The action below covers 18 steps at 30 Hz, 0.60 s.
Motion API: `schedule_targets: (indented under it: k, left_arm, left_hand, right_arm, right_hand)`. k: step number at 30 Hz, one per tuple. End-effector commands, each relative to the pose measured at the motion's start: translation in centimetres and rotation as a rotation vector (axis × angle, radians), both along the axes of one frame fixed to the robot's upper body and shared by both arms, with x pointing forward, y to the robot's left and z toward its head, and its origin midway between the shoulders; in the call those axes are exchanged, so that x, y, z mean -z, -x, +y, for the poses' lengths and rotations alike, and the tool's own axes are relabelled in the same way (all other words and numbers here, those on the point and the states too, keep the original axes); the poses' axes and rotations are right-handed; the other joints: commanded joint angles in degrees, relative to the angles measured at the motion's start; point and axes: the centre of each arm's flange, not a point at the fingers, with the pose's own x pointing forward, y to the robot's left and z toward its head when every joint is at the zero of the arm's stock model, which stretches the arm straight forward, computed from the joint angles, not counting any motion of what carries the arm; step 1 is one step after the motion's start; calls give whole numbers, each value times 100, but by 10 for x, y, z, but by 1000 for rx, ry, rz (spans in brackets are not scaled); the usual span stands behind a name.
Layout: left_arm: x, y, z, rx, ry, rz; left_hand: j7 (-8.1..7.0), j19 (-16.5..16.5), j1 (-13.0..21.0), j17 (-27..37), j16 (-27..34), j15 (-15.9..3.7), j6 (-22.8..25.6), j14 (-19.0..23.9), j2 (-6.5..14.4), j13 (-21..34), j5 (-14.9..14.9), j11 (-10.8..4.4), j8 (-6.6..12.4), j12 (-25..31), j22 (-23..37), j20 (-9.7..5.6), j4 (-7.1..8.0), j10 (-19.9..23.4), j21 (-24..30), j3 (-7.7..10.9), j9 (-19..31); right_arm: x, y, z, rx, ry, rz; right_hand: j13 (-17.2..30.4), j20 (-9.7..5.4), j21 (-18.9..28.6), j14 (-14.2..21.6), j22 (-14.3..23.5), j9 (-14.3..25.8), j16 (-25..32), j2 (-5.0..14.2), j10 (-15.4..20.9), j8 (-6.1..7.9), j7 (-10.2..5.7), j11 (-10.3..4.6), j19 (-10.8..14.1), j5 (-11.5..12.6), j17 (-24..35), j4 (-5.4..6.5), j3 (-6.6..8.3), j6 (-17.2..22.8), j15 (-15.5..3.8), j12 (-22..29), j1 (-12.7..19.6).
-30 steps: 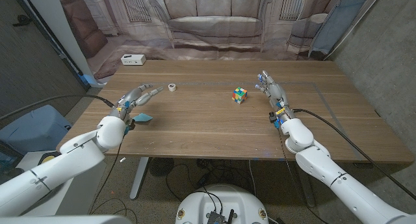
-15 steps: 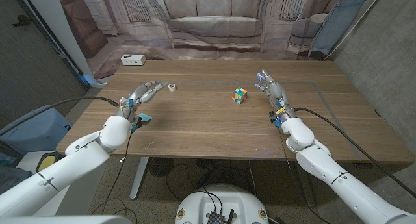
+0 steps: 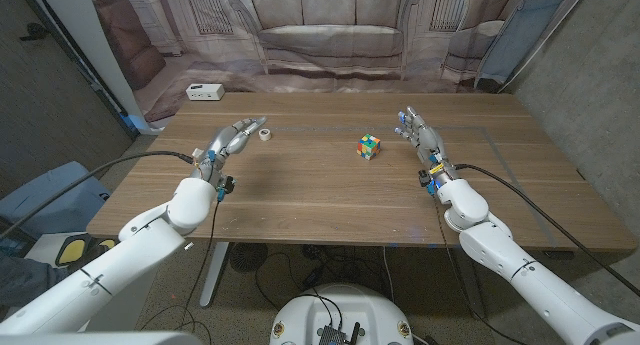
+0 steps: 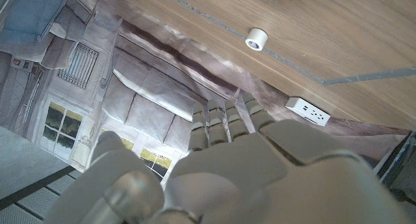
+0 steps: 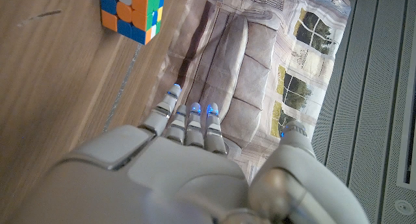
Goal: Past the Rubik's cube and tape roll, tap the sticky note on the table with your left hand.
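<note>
Printed backdrop (image 3: 330, 35) showing a sofa and panelled walls is hung behind a wooden surface (image 3: 330, 200), which spans the width of the head view. Left hand (image 3: 228, 143) is seen over the surface's left part with its fingers (image 3: 248, 127) extended and slightly apart, reaching toward the far edge, with nothing held; the fingertips are near the tape roll (image 3: 265, 135). Right hand (image 3: 420, 140) is seen at the right part of the surface, fingers straight and close together, with nothing held, just to the right of the Rubik's cube (image 3: 371, 146). White power strip (image 3: 204, 91) is placed at the far left corner of the surface. Rubik's cube is located near the middle of the surface, apart from both hands; in the right wrist view its coloured faces (image 5: 131, 14) are shown beyond the fingertips. Tape roll, small and white, is located left of the cube, toward the far edge, and appears in the left wrist view (image 4: 256, 38) resting on the wood. Sticky note: position cannot be made out beside the left arm.
</note>
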Motion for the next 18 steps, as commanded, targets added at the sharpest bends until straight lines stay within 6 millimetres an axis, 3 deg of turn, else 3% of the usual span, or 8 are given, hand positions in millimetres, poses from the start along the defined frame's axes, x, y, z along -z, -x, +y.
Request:
schedule_targets:
  k: [1,7,11,13,14,16,18]
  left_arm:
    - [-10,-11,-25,142,96,-38]
    - [-14,-22,-33,287,153,-31]
    - [-17,-27,-37,352,180,-28]
    - [-18,-29,-38,371,190,-32]
    - [-19,-30,-39,375,191,-33]
    - [-20,-32,-40,377,189,-34]
    - [-21,-35,-43,392,189,-34]
  left_hand:
    - [25,53,-37,3,7,-34,47,11,-19,18,10,-38,25,20,25,24,6,13,46,-22,3]
    - [43,-10,-24,0,-47,-59,11,-93,-16,13,14,-1,-7,-41,22,-79,-2,-102,11,-20,2]
    - [65,-37,-15,-1,-68,-66,-75,-143,-16,11,14,-1,-47,-67,20,-127,-9,-147,-5,-19,1]
    - [105,-61,-3,-3,-80,-57,-124,-179,-16,7,14,38,-65,-93,18,-289,-18,-190,-17,-18,-1]
    - [110,-1,12,-6,-82,-33,-126,-192,-17,2,14,50,-65,-102,13,-517,-29,-190,1,-16,-3]
    - [141,104,25,-8,-78,-21,-141,-185,-24,-3,12,68,-70,-104,8,-668,-41,-173,33,-17,-4]
    - [164,143,31,-9,-71,-19,-145,-168,-30,-6,11,52,-70,-100,5,-715,-47,-154,42,-19,-5]
  right_arm:
    - [-4,-2,-10,-2,8,-4]
    - [-2,-1,-13,13,11,-2]
    - [-1,0,-17,21,20,0]
    - [-1,1,-18,30,24,-1]
    - [-1,1,-19,33,34,-3]
    - [-1,2,-21,47,43,-3]
    - [-1,5,-23,61,59,-2]
  right_hand:
    - [31,18,9,48,19,9,63,53,53,1,26,11,59,21,26,1,-39,31,-2,32,-2]
    - [29,-32,-58,-28,19,10,26,39,89,49,12,22,-125,20,25,-2,-49,164,-50,38,-6]
    - [28,-12,-67,-89,21,23,3,29,47,133,-124,-24,-203,18,25,5,-63,417,-57,18,-26]
    - [28,-5,-68,-104,21,25,-2,24,22,109,-184,-35,-219,17,24,5,-67,370,-51,8,-31]
    - [27,-6,-67,-109,21,26,-3,20,4,91,-210,-41,-227,17,24,5,-70,334,-50,2,-33]
    - [26,-11,-61,-135,21,27,-11,14,-43,39,-206,-62,-236,17,22,4,-75,220,-67,-14,-38]
    - [25,-35,-66,-152,22,26,-16,5,-70,-3,-189,-80,-270,17,21,4,-81,119,-88,-22,-44]
